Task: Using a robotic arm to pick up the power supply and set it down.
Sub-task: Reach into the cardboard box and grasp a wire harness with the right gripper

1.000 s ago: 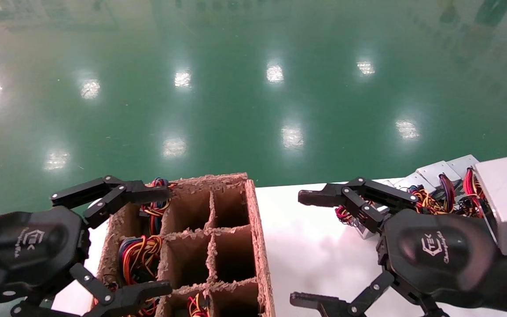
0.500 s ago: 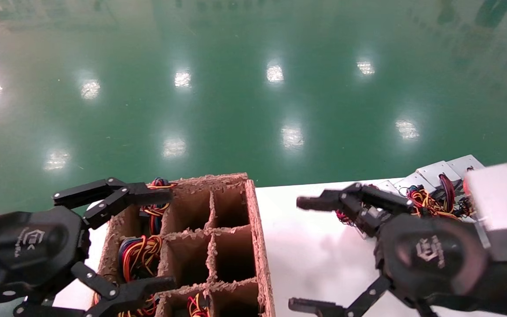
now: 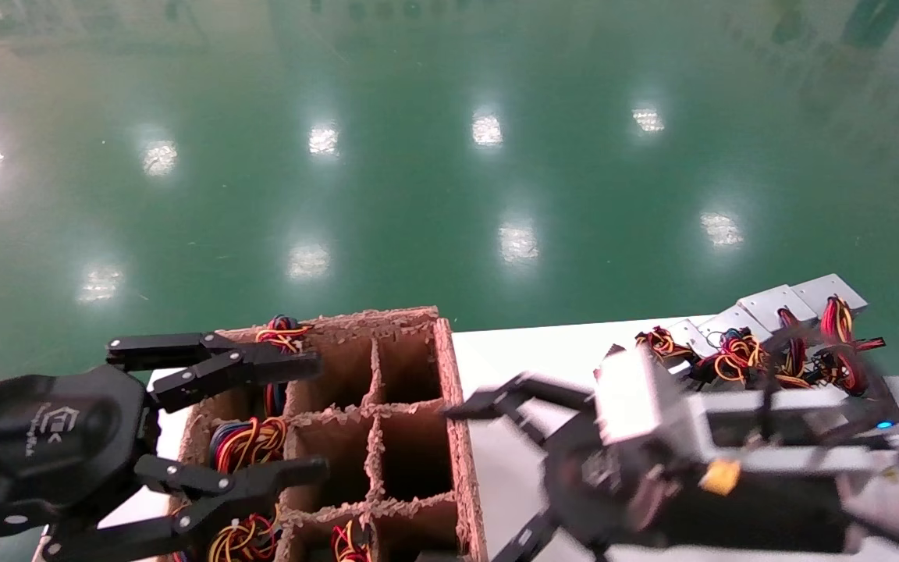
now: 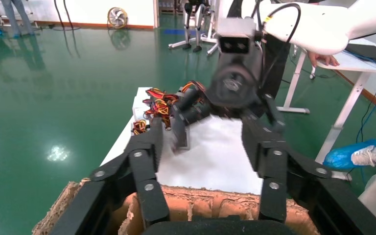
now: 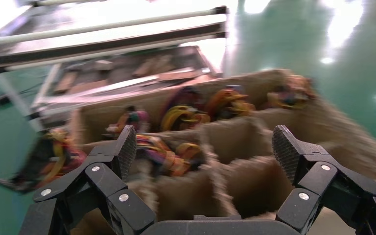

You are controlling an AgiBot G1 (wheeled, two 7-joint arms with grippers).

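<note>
A: Right gripper (image 3: pixel 488 476), black linkage-finger claw on a black arm: position and state?

B: Jaws spread wide, nothing between them. It hangs over the white tabletop (image 3: pixel 512 359) just beside the right wall of the brown pulp-cardboard divider crate (image 3: pixel 449 375); the right wrist view looks across the crate's cells between two parted fingers (image 5: pixel 127 147).

A: Left gripper (image 3: pixel 293 414), same make?

B: Partly closed and closing, still empty, over the left column of the crate's cells near the tabletop's left edge.

A: Crate contents?

B: Red, yellow, orange and blue wire bundles (image 3: pixel 243 445) fill the left-column cells. The two middle cells and the far cell of the right column look dark; I cannot tell what sits deeper in them.

A: Grey metal power supply boxes (image 3: pixel 777 300)?

B: Several lie in a row along the tabletop's far right edge, each with a tangle of red, yellow and black wires (image 3: pixel 738 351). They are apart from both claws. The left wrist view shows the same cluster (image 4: pixel 159 105) at the far end of the tabletop, behind the right claw.
</note>
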